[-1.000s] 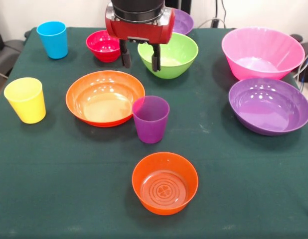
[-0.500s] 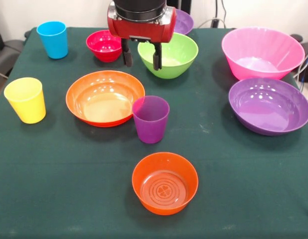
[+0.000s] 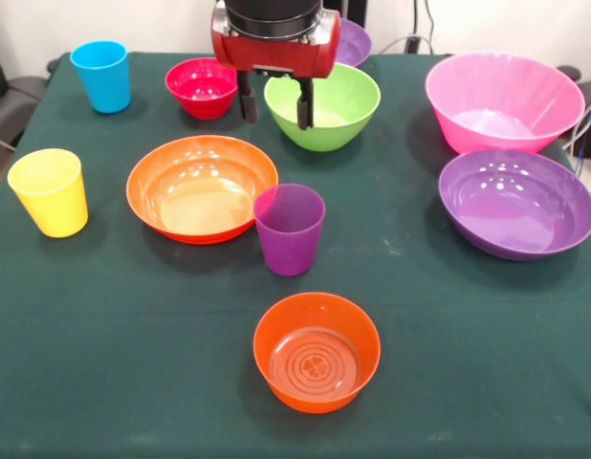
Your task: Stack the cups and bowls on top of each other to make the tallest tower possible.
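Note:
My gripper (image 3: 275,119) hangs open and empty over the near left rim of the lime green bowl (image 3: 334,105), its two black fingers spread. A small red bowl (image 3: 200,87) sits just left of it. The purple cup (image 3: 289,229) stands upright in the middle, beside the wide orange bowl (image 3: 201,187). The small orange bowl (image 3: 317,351) is nearest the front. A blue cup (image 3: 101,76) and a yellow cup (image 3: 49,191) stand at the left. At the right are the big pink bowl (image 3: 503,100) and a purple bowl (image 3: 516,202). Another purple bowl (image 3: 353,41) peeks out behind the gripper. Nothing is stacked.
A dark green cloth (image 3: 448,363) covers the table, whose left edge runs close to the yellow cup. Cables (image 3: 410,43) lie behind the table at the back.
The gripper has risen slightly and shifted a little to the right, staying open. None of the cups or bowls has moved.

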Robot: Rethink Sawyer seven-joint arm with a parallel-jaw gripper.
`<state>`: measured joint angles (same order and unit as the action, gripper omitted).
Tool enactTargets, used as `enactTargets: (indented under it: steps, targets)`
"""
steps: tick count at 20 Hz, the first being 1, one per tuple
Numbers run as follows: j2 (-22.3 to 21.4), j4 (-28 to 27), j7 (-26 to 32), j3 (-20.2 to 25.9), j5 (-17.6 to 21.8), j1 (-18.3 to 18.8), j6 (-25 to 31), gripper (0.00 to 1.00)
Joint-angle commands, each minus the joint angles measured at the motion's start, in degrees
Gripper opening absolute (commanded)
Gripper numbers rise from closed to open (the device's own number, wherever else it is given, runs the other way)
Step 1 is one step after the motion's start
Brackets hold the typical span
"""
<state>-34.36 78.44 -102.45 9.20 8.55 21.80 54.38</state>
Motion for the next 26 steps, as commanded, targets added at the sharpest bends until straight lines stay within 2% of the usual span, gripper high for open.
enactTargets:
  steps: [1,10,26]
  targets:
    - [0.22,5.99,3.87,4.49,2.94,-1.61,-2.96,1.0]
    - [-4.65,9.05,1.37,3.49,1.35,-3.27,1.0,1.0]
    - [-5.99,15.25,-5.89,1.23,0.41,-7.41,-4.95,1.0]
